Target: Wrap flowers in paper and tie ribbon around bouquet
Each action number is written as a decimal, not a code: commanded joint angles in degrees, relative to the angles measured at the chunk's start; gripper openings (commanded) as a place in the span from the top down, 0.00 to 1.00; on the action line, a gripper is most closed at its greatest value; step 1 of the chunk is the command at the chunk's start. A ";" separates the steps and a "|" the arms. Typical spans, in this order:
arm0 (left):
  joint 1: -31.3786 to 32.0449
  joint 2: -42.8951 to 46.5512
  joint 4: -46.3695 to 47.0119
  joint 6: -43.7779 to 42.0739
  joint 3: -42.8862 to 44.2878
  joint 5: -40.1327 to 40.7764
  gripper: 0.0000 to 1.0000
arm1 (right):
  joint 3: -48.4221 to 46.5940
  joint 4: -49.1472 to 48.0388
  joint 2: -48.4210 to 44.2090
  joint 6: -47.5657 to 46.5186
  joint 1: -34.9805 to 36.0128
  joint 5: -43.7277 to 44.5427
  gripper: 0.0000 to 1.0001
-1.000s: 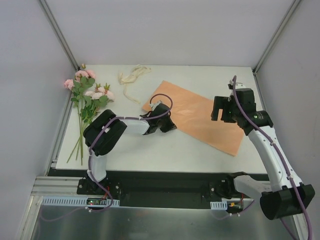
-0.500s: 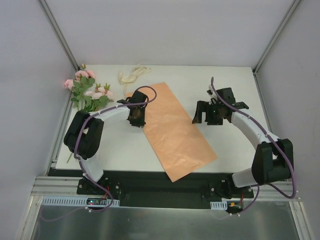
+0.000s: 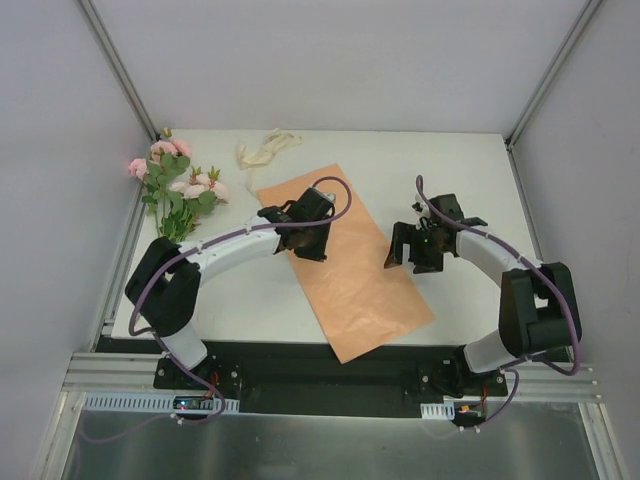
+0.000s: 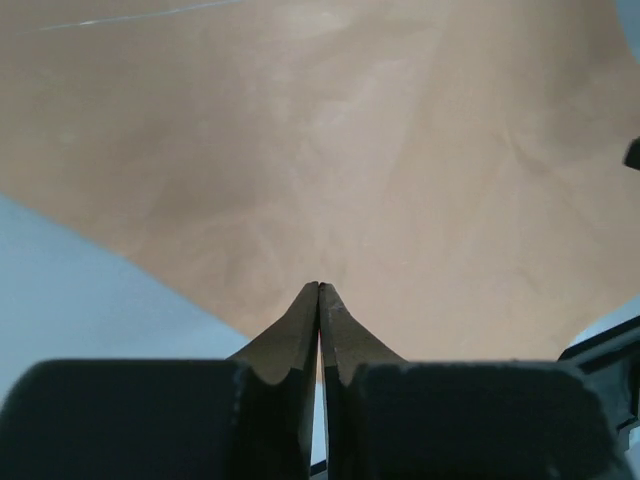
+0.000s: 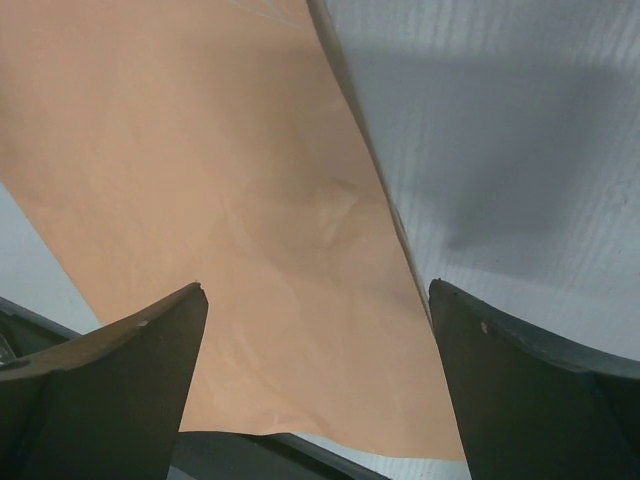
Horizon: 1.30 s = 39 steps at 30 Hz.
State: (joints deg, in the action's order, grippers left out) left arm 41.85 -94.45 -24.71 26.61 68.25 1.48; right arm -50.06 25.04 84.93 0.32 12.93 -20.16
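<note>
Paper (image 3: pixel 355 275) lies on counter (image 3: pixel 460 170), centre, peach face up, long axis diagonal from far-left to near edge. Left hand (image 4: pixel 318 288): fingers pressed together, holding nothing, above paper's left part. Right hand (image 5: pixel 316 288): fingers wide apart, holding nothing, over paper's right edge. Flowers (image 3: pixel 172 185) at counter's far-left. Ribbon (image 3: pixel 266 150) bunched near paper's far end.

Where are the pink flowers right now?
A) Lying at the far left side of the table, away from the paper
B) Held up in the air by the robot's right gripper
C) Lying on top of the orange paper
A: the flowers lie along the far left edge of the table, clear of the paper, and nothing is holding them.
</note>
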 commanded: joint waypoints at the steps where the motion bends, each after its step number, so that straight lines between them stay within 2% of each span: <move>1: 2.80 -6.09 3.97 3.27 2.41 -7.29 1.00 | -0.30 -0.96 3.31 -2.95 -0.19 1.70 0.08; 2: 3.59 -6.35 4.14 3.53 2.07 -2.84 1.00 | -0.21 -1.13 4.36 -3.48 -0.18 2.14 0.08; 3: 4.55 -7.23 4.23 3.54 1.98 -2.10 1.00 | -0.04 -1.39 4.63 -3.74 -0.10 2.75 0.08; 7: 4.74 -10.66 5.19 5.20 0.75 -3.93 1.00 | -0.20 -3.59 6.13 -3.57 0.08 1.27 0.09; 18: 4.74 -12.42 8.62 8.46 -5.14 -3.14 1.00 | 0.49 -10.18 9.30 -1.47 0.34 -14.98 0.10; 23: 4.74 -12.42 8.63 7.93 -5.14 -2.62 1.00 | 1.72 -12.12 4.99 1.26 0.17 -18.50 0.10; 34: 4.12 -13.65 8.54 6.53 -4.53 -3.06 1.00 | 9.10 -11.76 -9.15 5.13 -0.71 -20.44 0.09; 39: 3.95 -14.09 8.54 6.35 -4.18 -3.67 1.00 | 11.22 -9.75 -14.17 5.84 -0.54 -18.52 0.09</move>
State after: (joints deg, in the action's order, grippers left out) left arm 46.37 -105.65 -14.72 33.87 64.99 -2.79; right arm -39.72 14.02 74.76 4.99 12.51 -38.37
